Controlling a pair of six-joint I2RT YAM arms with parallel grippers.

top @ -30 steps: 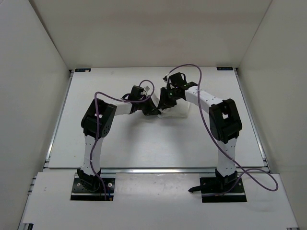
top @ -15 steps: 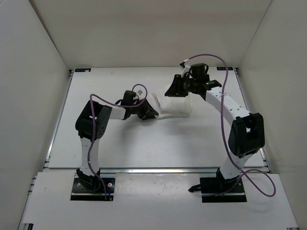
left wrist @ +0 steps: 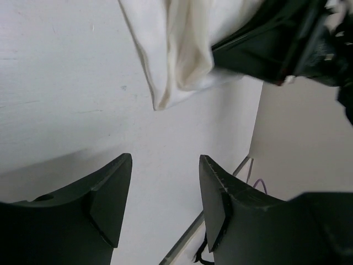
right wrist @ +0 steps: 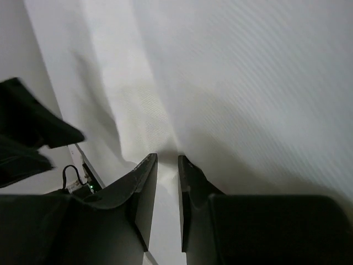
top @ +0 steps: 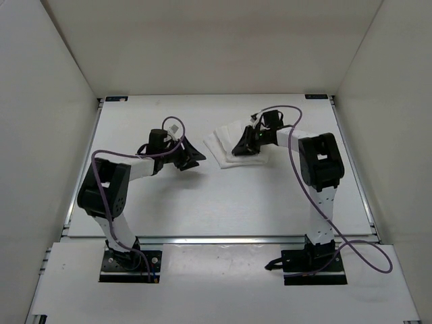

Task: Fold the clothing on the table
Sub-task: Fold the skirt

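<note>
- Left gripper (top: 191,160) hangs left of centre over the table (top: 202,202). Its jaws stand wide apart with nothing between them. Its wrist view shows only bare tabletop in the gap.
- From that gripper the clothing (top: 224,143) lies to the right and a little farther back, near but not touching. In the left wrist view a folded corner of the cloth points back toward the open jaws, with clear table in between.
- The clothing is a bunched, partly folded white pile in the middle of the far half of the table. As far as the overhead view shows, it spreads more from left to right than from near to far, and its left edge fans out in layered flaps.
- Right gripper (top: 241,148) is down on the right part of the pile, pointing left and toward the near side. It is plainly the closer of the two to the cloth.
- Its jaws show only a thin slit. The tips sit against the fabric and a crease runs up to them, but I cannot tell whether any cloth is pinched.
- My reading is that the next move depends on the left edge. The left arm would have to reach right to take that corner, while the right arm is already on the cloth.
</note>
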